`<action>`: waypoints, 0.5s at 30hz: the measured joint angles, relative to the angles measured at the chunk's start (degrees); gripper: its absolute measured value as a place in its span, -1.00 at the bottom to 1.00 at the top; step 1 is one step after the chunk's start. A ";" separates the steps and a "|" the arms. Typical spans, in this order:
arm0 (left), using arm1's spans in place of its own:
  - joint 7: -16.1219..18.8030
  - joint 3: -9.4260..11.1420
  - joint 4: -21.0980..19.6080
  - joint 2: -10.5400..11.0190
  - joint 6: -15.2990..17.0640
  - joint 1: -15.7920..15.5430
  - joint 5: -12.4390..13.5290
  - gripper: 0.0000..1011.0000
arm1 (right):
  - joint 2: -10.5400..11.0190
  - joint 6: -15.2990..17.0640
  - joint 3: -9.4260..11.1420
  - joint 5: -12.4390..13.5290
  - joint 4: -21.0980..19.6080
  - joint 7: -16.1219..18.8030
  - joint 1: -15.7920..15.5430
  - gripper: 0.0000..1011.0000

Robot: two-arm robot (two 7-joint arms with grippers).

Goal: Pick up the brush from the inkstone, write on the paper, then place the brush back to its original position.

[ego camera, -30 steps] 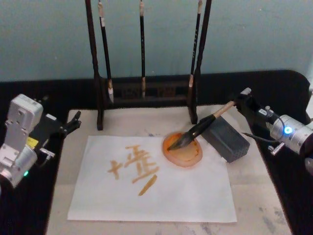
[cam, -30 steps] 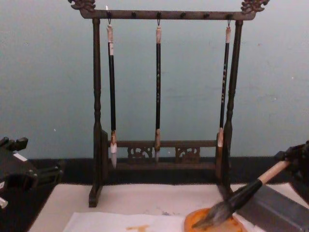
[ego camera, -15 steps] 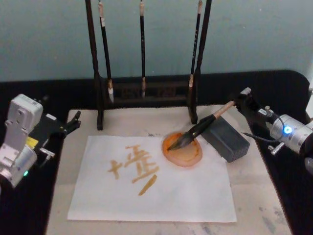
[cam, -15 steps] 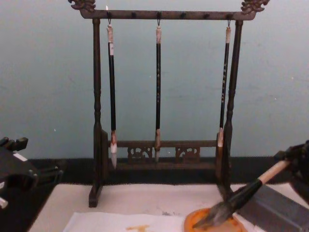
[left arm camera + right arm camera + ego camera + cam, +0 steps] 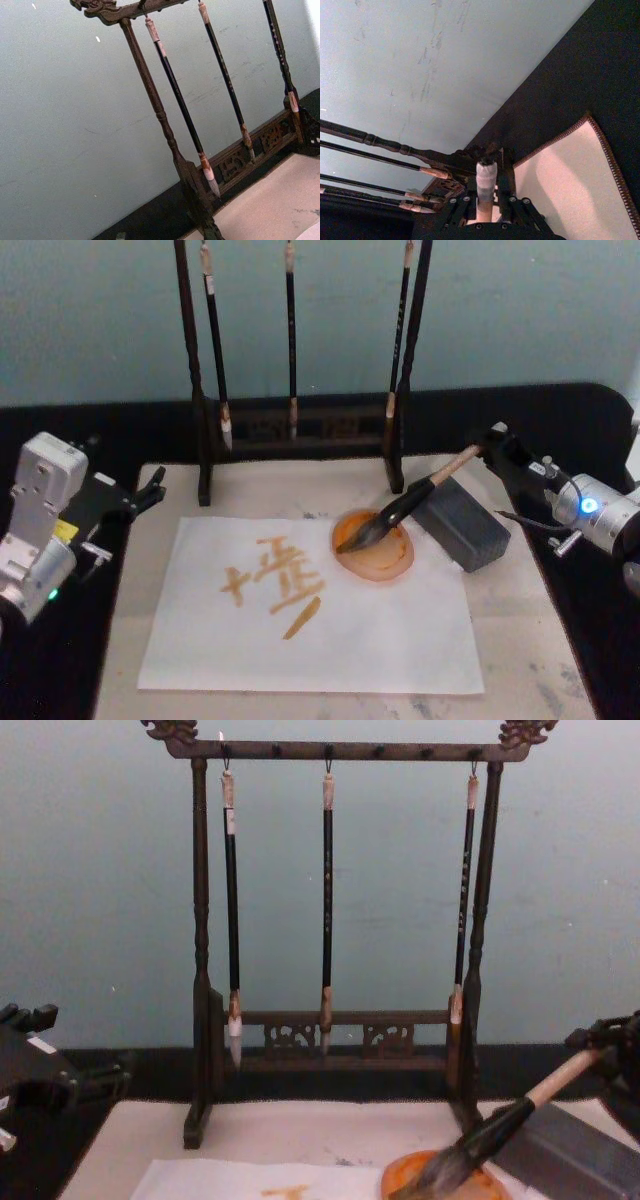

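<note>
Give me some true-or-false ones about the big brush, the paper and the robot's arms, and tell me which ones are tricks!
1. The right end effector holds the brush by its pale handle end. True.
2. The brush's bristles are touching the paper. False: they sit in the orange dish.
3. Three thin brushes hang from the rack. True.
4. The paper is blank. False: it has orange brush marks on it.
5. The left end effector is off to the left, away from the paper. True.
</note>
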 joint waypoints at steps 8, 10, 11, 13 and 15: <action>0.00 0.00 0.00 0.00 0.00 0.00 0.00 1.00 | -0.02 0.03 0.04 -0.02 0.00 0.00 -0.03 0.00; 0.00 0.00 0.00 0.00 0.00 0.00 0.00 1.00 | -0.02 0.04 0.05 -0.02 0.00 0.00 -0.04 0.13; 0.00 0.00 0.00 0.00 0.00 0.00 0.00 1.00 | -0.03 0.05 0.06 -0.02 0.00 0.00 -0.04 0.19; 0.00 0.00 0.00 0.00 0.00 0.00 0.00 1.00 | -0.03 0.06 0.07 -0.02 0.00 0.00 -0.04 0.28; 0.00 0.00 0.00 0.00 0.00 0.00 0.00 1.00 | -0.03 0.06 0.07 -0.03 0.00 0.00 -0.04 0.44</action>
